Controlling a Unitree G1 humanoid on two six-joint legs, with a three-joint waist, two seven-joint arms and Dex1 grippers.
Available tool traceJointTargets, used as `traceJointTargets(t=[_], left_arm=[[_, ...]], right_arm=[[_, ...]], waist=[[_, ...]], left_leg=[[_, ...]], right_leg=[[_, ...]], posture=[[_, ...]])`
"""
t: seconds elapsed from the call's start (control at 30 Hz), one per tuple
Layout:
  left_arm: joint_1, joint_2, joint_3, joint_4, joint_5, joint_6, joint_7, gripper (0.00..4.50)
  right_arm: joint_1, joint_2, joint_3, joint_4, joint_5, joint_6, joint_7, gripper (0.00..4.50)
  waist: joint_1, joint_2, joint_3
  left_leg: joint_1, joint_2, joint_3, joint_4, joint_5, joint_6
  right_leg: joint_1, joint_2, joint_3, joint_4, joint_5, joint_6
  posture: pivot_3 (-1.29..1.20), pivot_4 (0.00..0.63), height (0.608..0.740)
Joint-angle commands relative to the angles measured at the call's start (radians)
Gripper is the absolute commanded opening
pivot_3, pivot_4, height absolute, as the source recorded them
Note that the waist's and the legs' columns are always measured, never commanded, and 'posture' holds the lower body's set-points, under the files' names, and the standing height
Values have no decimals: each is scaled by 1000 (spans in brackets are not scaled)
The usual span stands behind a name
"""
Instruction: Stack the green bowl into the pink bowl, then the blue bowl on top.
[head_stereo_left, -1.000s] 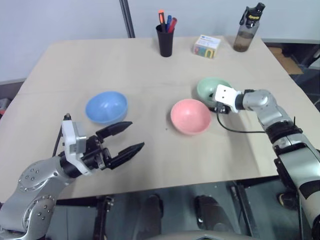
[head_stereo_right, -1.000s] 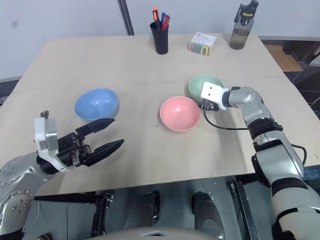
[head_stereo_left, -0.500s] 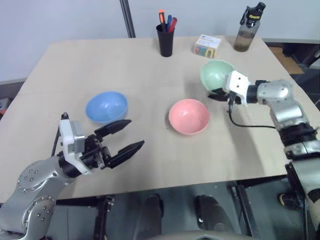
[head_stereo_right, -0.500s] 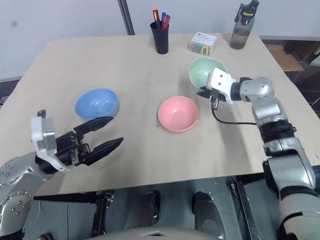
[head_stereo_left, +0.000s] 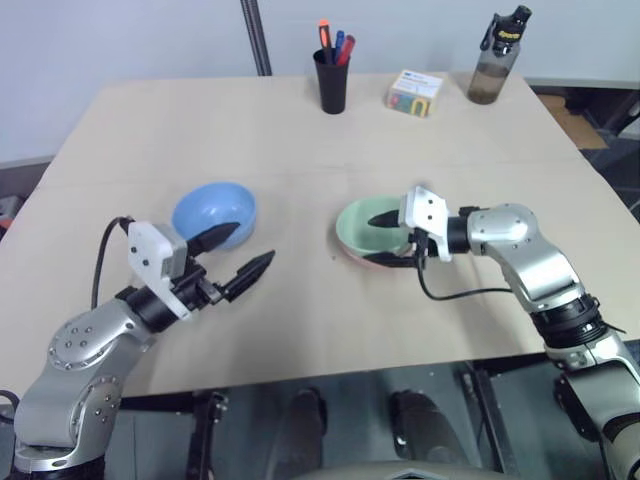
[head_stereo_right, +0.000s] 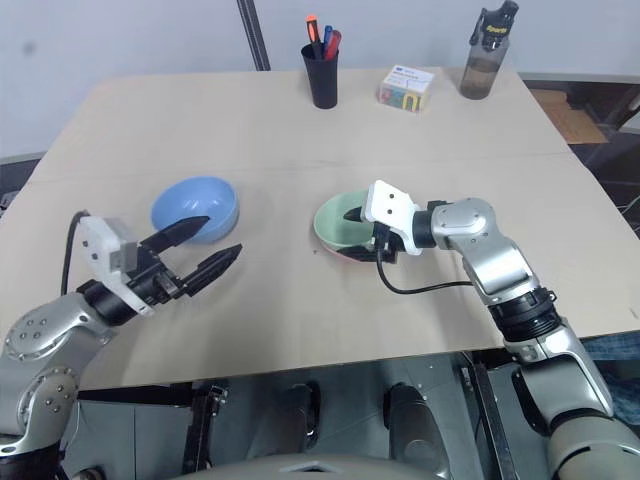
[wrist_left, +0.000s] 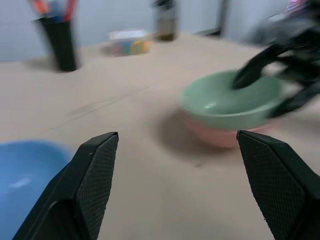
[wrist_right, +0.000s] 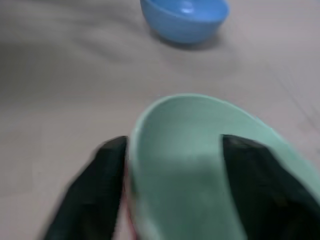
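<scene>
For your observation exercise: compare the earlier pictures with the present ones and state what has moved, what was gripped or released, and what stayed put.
The right gripper carried the green bowl from behind the pink bowl, lifted it, and set it inside; its fingers now straddle the rim, opened. The left gripper edged toward the blue bowl, open as before. The blue bowl, pen cup, box and bottle stayed put.

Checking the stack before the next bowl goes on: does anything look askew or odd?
The green bowl sits in the pink bowl, slightly off-centre, with the right claw open astride its rim. Nothing is spilled or damaged.
</scene>
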Motion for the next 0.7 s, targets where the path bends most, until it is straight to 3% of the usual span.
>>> traceJointTargets(t=[0.03,0.13,0.23,0.4,0.57,0.7], left_arm=[[-37,4,-8,-65,55,70,119,4020],[-108,72,-51,-70,170,283,274,4020],[-206,218,-164,-36,274,392,263,4020],[-365,264,-306,70,356,499,258,4020],[-450,246,-406,152,412,505,230,2431],[-480,229,-424,185,432,488,212,619]], right_arm=[[18,-2,-81,-79,36,-34,-36,4429],[44,-8,-136,-167,115,-2,-29,4429],[55,5,-166,-228,168,29,-44,4429],[59,13,-164,-261,175,42,-85,4429],[65,4,-157,-288,166,68,-115,4500],[80,-13,-167,-307,167,85,-132,4500]], waist=[[1,0,0],[3,0,0],[0,-1,0],[-2,-1,0],[-2,-1,0],[-1,-1,1]], left_leg=[[0,0,0,0,0,0],[0,0,-1,0,0,0],[1,0,-3,0,0,0],[1,0,-3,0,0,0],[-1,0,-3,-1,0,0],[-1,0,-3,-1,0,0]], right_leg=[[0,0,0,0,0,0],[0,0,-1,0,0,0],[1,1,-2,1,-2,4],[1,1,-2,1,-2,4],[-1,1,-2,1,2,4],[-1,1,-2,1,2,4]], posture=[[0,150,740],[0,150,740],[0,150,740],[0,150,740],[0,150,740],[0,150,740]])
